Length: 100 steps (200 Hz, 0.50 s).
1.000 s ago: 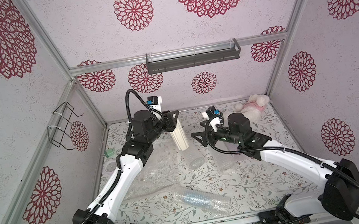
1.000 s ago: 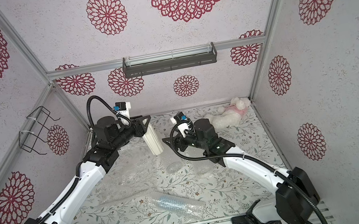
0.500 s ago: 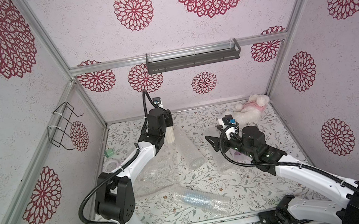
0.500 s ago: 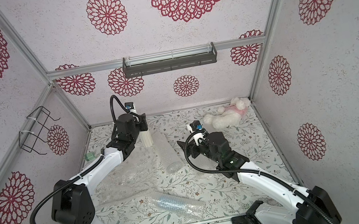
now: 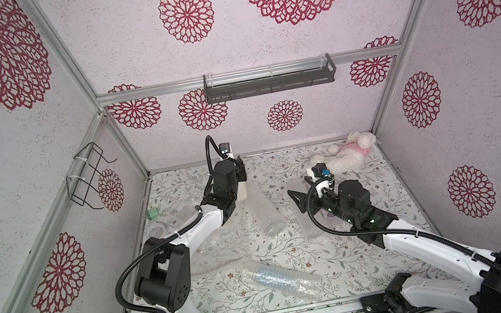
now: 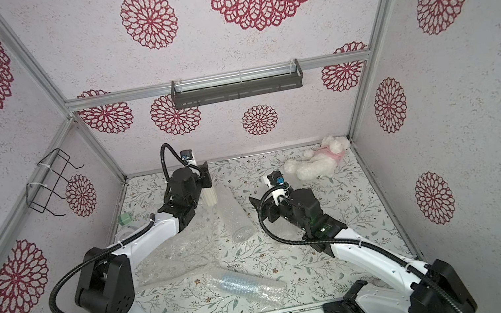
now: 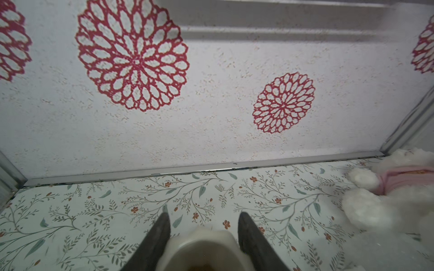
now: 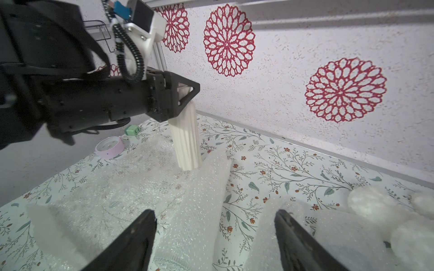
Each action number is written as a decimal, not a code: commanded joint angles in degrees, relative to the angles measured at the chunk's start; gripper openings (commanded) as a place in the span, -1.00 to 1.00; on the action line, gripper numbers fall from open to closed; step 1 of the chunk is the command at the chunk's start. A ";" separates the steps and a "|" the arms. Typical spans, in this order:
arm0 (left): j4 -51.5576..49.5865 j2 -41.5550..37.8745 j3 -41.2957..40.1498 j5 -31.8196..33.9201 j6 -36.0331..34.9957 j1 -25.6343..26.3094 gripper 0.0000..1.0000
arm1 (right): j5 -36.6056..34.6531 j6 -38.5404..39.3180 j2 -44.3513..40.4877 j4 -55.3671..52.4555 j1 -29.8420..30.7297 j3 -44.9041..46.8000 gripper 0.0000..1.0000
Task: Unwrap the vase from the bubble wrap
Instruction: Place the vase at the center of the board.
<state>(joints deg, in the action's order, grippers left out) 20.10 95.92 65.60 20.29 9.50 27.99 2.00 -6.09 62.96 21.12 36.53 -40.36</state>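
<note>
Left gripper [image 7: 203, 215], fingers clamped on the cream ribbed vase [image 5: 243, 193], at 11 o'clock on the table [image 5: 348, 262]; bubble wrap [image 5: 266, 212] lies loose toward 5 o'clock from the vase; right gripper [image 8: 215, 215], fingers wide and empty, at the wrap's 3 o'clock

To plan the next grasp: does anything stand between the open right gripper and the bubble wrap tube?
Nothing visible does. The right gripper is open with the bubble wrap tube directly ahead of it. The white ribbed vase, held by the left gripper, is at the tube's far end.
</note>
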 commanded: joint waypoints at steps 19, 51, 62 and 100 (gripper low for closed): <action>8.58 -10.01 -8.69 1.93 2.37 4.29 -0.47 | -1.86 -0.88 -0.24 4.58 -0.24 0.24 0.63; 10.40 -16.35 -15.75 3.40 3.42 6.92 -0.46 | -2.54 -0.94 -1.34 4.63 -0.41 0.55 0.63; 9.86 -17.76 -16.99 3.34 3.80 7.47 -0.46 | -2.86 -1.16 -1.62 4.54 -0.41 0.72 0.63; 10.52 -20.62 -22.13 4.29 5.25 10.23 -0.45 | -4.59 -1.34 -2.34 4.27 -0.56 1.43 0.63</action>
<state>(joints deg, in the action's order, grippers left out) 24.97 77.91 45.10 22.87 13.13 36.34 -0.27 -6.63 62.37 23.11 36.34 -39.13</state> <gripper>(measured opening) 0.470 0.818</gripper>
